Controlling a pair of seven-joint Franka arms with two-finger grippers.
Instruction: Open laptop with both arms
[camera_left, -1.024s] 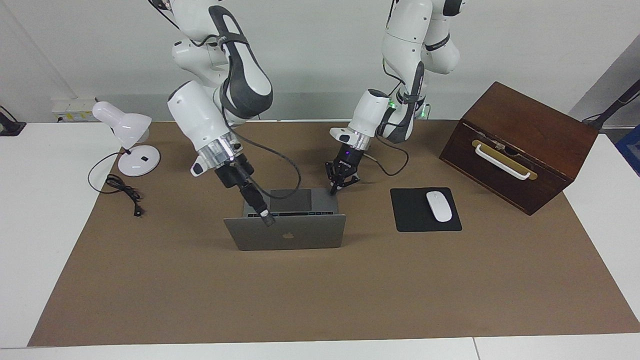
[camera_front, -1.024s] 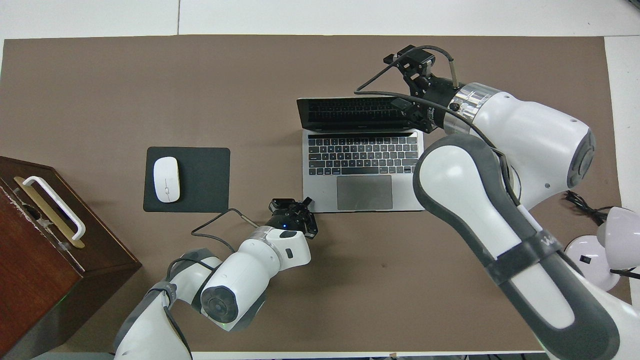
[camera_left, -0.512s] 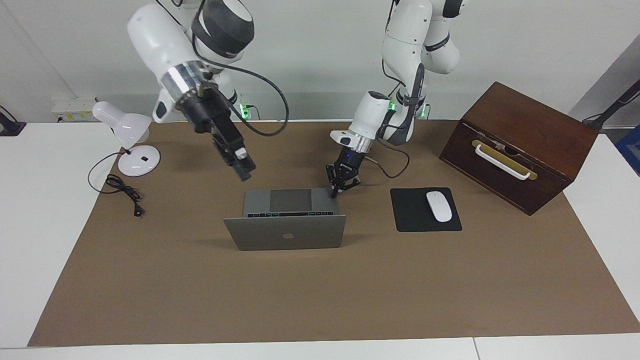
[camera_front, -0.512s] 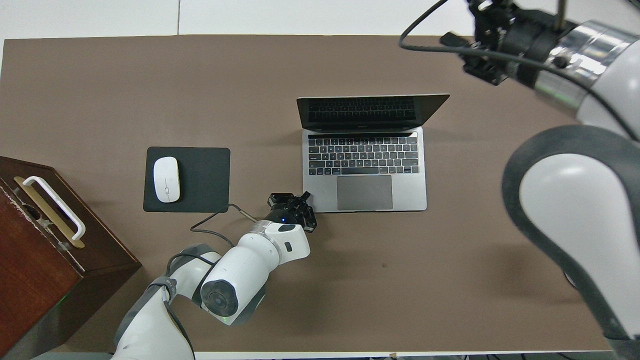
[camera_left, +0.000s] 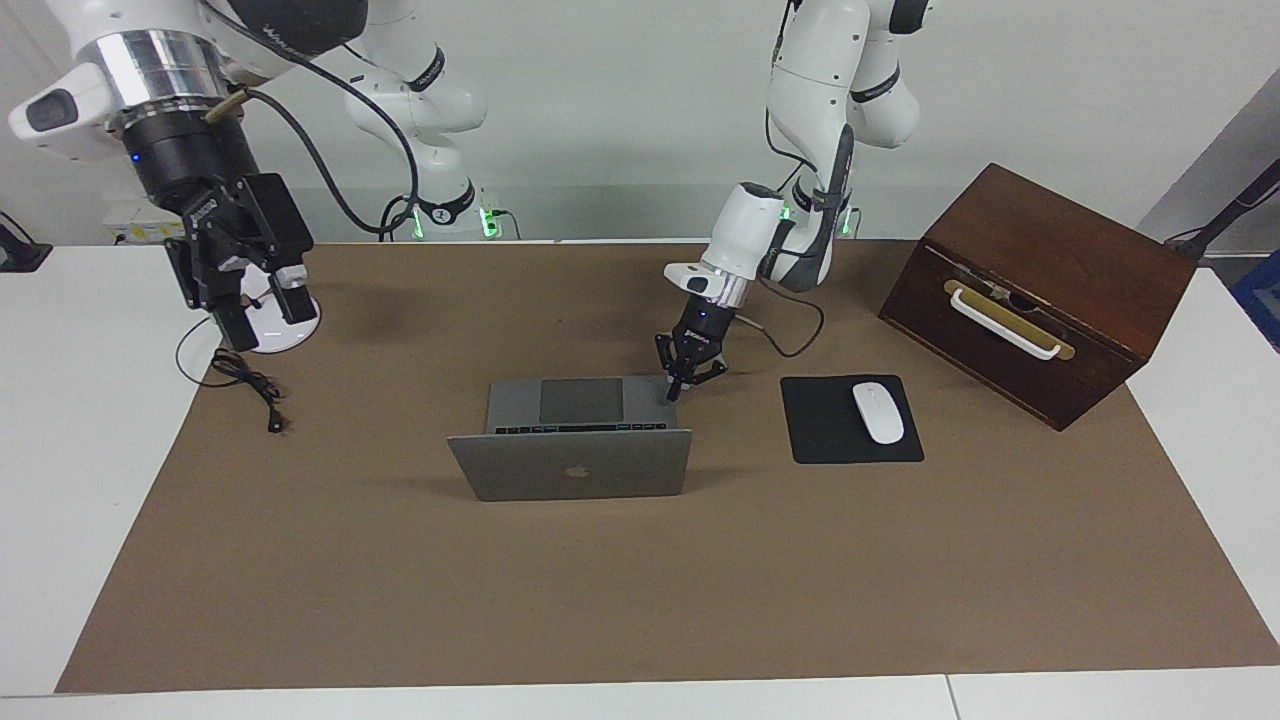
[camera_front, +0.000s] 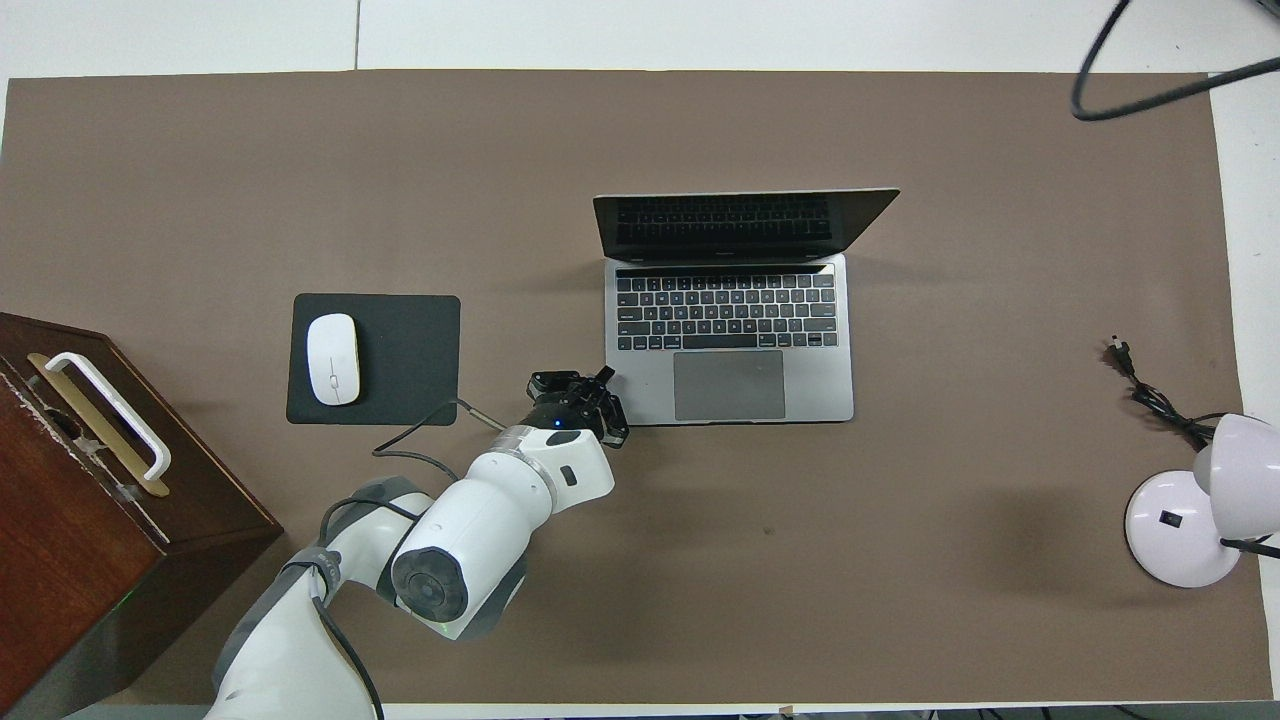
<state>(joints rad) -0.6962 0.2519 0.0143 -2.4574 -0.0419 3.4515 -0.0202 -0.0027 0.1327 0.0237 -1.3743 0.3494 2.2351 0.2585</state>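
Overhead view first: the laptop is sitting open near the middle of the brown mat. Its screen is standing up at the 12 o'clock edge and the trackpad is facing 6 o'clock, toward the robots.

The left gripper is low at the laptop's 7 o'clock corner. Its fingertips are pinching tight together with nothing between them. In the facing view the left gripper looks like it's pressing right on that corner of the keyboard deck, and the laptop is showing its lid with the logo.

The right gripper is hanging up in the air, in front of the white desk lamp in the facing view, at the right arm's end of the table. Its fingers are spread wide and carrying nothing. From overhead only its cable is poking in at about 2 o'clock.

Taking the laptop as the centre of the overhead view:
- The black mouse pad is lying at 9 o'clock, with the white mouse on it.
- The wooden box is sitting at 8 o'clock.
- The lamp is at 4 o'clock, and its cord is trailing at 3 o'clock.
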